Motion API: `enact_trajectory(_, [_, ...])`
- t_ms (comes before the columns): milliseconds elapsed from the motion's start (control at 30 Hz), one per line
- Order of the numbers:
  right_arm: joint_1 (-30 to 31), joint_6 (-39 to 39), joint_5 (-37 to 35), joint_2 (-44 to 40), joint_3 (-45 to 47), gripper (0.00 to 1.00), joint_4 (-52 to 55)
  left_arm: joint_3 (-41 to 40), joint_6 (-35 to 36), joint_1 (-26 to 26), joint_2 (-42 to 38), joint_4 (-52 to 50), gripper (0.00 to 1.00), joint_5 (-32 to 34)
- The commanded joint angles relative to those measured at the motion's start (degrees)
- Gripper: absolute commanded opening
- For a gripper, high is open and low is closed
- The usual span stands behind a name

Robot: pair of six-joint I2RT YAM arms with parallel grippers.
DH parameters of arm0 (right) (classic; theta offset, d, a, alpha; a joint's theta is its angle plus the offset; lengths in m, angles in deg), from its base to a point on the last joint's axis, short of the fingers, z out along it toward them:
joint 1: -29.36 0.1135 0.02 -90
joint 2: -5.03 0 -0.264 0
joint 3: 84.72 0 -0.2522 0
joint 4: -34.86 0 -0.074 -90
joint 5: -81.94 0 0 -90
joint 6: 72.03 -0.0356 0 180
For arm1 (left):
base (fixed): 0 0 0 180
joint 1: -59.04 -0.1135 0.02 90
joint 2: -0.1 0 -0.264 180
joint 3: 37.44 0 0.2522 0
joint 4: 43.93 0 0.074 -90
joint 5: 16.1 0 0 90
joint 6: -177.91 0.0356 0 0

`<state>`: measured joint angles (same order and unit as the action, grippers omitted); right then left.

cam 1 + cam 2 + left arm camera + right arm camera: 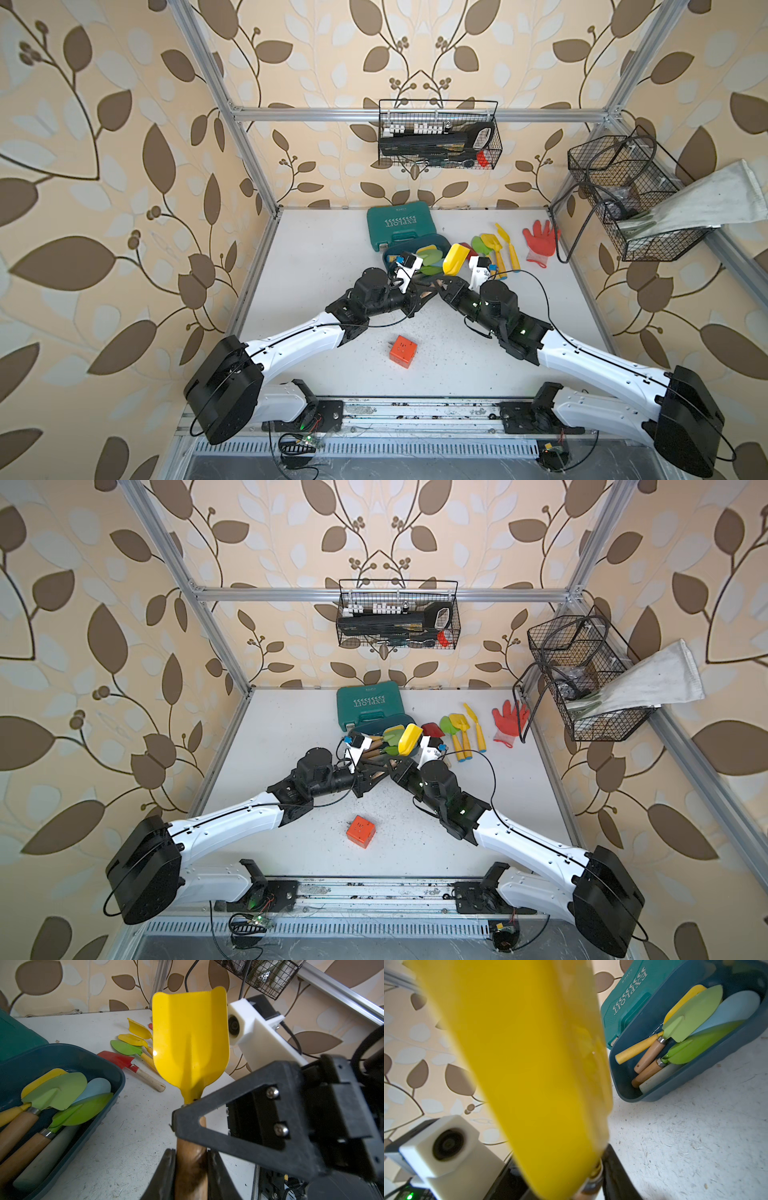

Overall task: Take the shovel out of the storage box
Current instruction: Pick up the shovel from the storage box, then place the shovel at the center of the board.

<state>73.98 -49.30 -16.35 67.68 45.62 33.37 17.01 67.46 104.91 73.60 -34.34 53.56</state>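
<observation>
I have the yellow shovel (191, 1039) out of the box (691, 1082) and up off the worktop (316, 257). It hangs just beside the box on its right-hand side, blade raised and leaning toward the far edge. My left hand (190, 1159) is clamped on the wooden handle low down, jaws tight against it on both sides. My right hand (581, 1186) is at the handle too, higher up near the neck of the blade, with one black finger (185, 1126) across the wood. I cannot tell whether that hand is gripping or only set around the handle, because the blurred blade fills most of the right wrist view.

The box sits toward the far edge of the worktop, about midway along it, up against the green case (399, 222) behind it. Inside lie several more shovels (60, 1091) with green, yellow and pale blue blades. Right of the box, four small shovels (492, 245) lie on the worktop, with a red glove (540, 243) beyond them near the right edge. An orange cube (402, 351) sits alone toward the front edge.
</observation>
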Motion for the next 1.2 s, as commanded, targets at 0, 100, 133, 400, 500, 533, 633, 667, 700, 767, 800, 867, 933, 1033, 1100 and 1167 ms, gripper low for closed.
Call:
enact_trajectory(0, [0.5, 0.9, -1.6, -0.9, 0.6, 0.29, -0.4, 1.2, 0.5, 0.6, -1.3, 1.2, 0.03, -3.1])
enact_trajectory(100, [0.4, 1.2, -3.3, -2.1, 0.8, 0.25, 1.9, 2.6, 1.3, 0.7, -0.5, -1.6, 0.24, -4.5])
enact_trajectory(133, [0.4, 1.6, -3.5, -2.4, 0.9, 0.22, 2.6, 2.7, 1.4, 0.7, -0.3, -1.9, 0.28, -4.4])
enact_trajectory(400, [0.0, 7.4, -3.6, -4.1, -1.0, 0.13, 13.0, 2.3, 3.4, 0.7, -3.1, -4.8, 0.43, -1.7])
enact_trajectory(500, [-1.4, 10.9, -1.9, -5.0, -1.9, 0.12, 18.2, 1.4, 4.7, 0.7, -6.3, -6.9, 0.47, 1.0])
enact_trajectory(533, [-2.4, 12.5, -0.4, -4.9, -2.2, 0.11, 20.0, 1.2, 5.2, 0.7, -7.3, -7.7, 0.50, 1.9])
enact_trajectory(633, [-7.1, 16.2, 5.5, -4.1, -2.4, 0.10, 23.8, 1.5, 6.3, 0.6, -8.6, -10.7, 0.51, 4.1])
enact_trajectory(667, [-8.9, 17.1, 8.1, -3.4, -2.4, 0.09, 24.8, 1.8, 6.3, 0.6, -8.6, -11.4, 0.51, 4.9])
enact_trajectory(700, [-10.3, 19.5, 9.8, -2.7, -2.7, 0.09, 26.2, 2.0, 6.4, 0.6, -8.4, -11.9, 0.52, 5.2])
enact_trajectory(767, [-13.1, 23.0, 13.1, -0.9, -3.2, 0.09, 28.5, 2.7, 6.7, 0.6, -7.8, -12.8, 0.52, 5.4])
enact_trajectory(800, [-14.0, 24.3, 14.4, 0.1, -3.4, 0.10, 29.3, 2.9, 6.7, 0.6, -7.5, -13.3, 0.53, 5.5])
enact_trajectory(867, [-16.2, 27.1, 17.8, 2.6, -3.6, 0.12, 30.4, 3.4, 6.8, 0.6, -6.8, -14.2, 0.53, 5.8])
enact_trajectory(933, [-17.4, 29.1, 19.5, 5.1, -3.9, 0.13, 31.4, 3.9, 6.7, 0.6, -6.3, -14.9, 0.53, 6.2])
enact_trajectory(1033, [-18.3, 31.4, 20.1, 8.5, -4.1, 0.13, 31.8, 4.2, 6.9, 0.6, -5.5, -15.4, 0.53, 6.5])
enact_trajectory(1100, [-18.9, 32.5, 20.5, 10.4, -4.3, 0.14, 31.8, 4.5, 7.0, 0.6, -5.2, -15.7, 0.53, 6.4])
enact_trajectory(1167, [-19.8, 32.9, 20.8, 12.3, -4.3, 0.14, 31.5, 4.6, 7.2, 0.6, -4.8, -16.0, 0.53, 6.7])
